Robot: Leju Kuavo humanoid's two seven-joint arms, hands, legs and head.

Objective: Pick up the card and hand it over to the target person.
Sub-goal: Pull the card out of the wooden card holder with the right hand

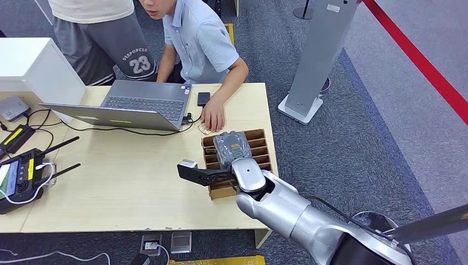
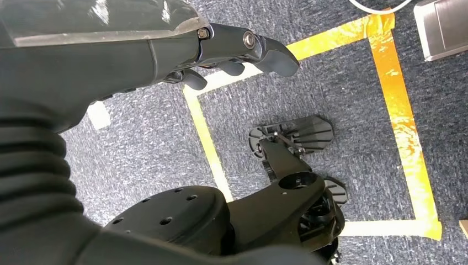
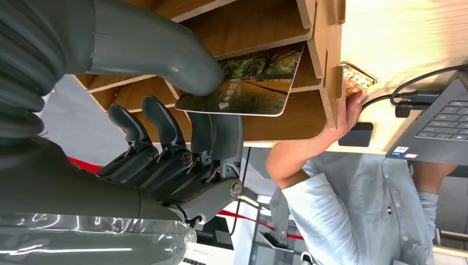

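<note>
Two arms belong to your robot, and the right hand [image 3: 182, 143] is the one at work. It reaches over the wooden slotted organizer [image 1: 259, 149], which sits at the near right corner of a pale wooden table [image 1: 132, 187]. In the right wrist view, the thick grey thumb presses one face of a card [image 3: 248, 83] printed with an autumn tree scene, and the dark fingers [image 3: 221, 132] curl against its other face, so the card is pinched between them. The card's far end lies inside a slot of the organizer, between two wooden dividers; whether it touches the slot's floor cannot be told.

Just beyond the organizer, a person in a light blue shirt [image 1: 201, 44] leans over the table, one hand [image 1: 212, 117] resting flat on the tabletop beside the organizer's far edge, over a small patterned item. A dark phone [image 1: 203, 99] lies further back from the organizer, next to an open grey laptop [image 1: 138, 105]. A second person in grey shorts [image 1: 105, 41] stands behind the laptop. At the table edge farthest from the organizer sits a black remote controller [image 1: 22, 179] with antennas.

Your left hand [image 2: 243, 52] hangs over dark carpet marked with yellow tape [image 2: 397, 105], its fingers loosely curled and holding nothing.
</note>
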